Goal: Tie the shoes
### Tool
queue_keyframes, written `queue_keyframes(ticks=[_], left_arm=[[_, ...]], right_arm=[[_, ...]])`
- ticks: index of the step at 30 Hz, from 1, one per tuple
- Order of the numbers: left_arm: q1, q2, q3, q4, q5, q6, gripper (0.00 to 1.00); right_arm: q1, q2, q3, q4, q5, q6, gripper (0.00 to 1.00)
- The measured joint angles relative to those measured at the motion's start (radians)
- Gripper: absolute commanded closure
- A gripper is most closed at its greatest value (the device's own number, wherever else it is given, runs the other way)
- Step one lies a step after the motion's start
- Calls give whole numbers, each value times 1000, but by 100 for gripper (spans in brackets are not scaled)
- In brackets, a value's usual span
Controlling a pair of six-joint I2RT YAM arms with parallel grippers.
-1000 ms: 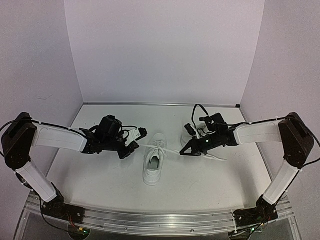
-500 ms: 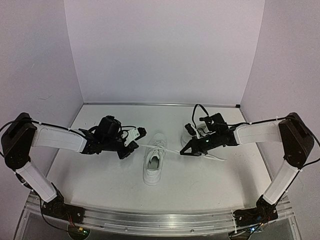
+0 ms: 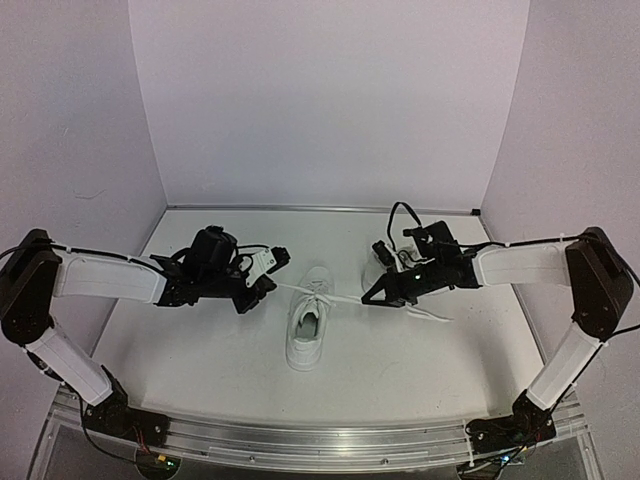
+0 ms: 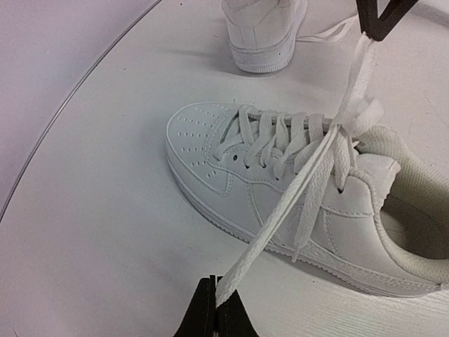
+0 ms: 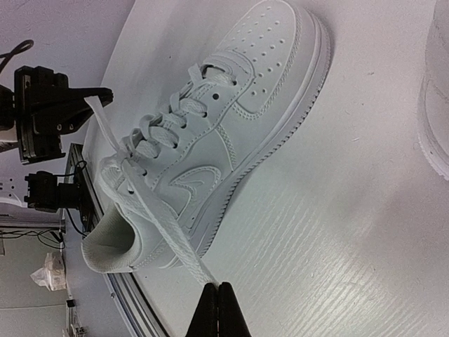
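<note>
White shoe [image 3: 308,325] sits in the middle of the table [image 3: 200,360], toe pointing to the back wall. It has not moved since a second ago. The other shoe [image 4: 263,31] stands farther back, close to the right arm and partly hidden by it in the top view.

Each arm holds one end of the middle shoe's lace. The left gripper [image 4: 216,309] is pinched tight on the left lace end [image 4: 280,210], out to the left of the shoe. The right gripper [image 5: 217,309] is pinched tight on the right lace end [image 5: 168,235], out to the right of the shoe. The two ends cross at the top of the tongue, and they run out in straight lines to the fingers.

A second ago both grippers were in almost the same spots. Now each one has slid a little toward the back wall. The left arm also leans a bit more to the left. The lace looks pulled straight across the shoe, off the table.
</note>
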Motion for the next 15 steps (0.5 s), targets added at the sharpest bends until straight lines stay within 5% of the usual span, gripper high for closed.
queue_keyframes(ticks=[15], left_arm=[[5, -37, -1, -21, 5, -32, 100]], right_arm=[[-4, 3, 8, -18, -2, -9, 100]])
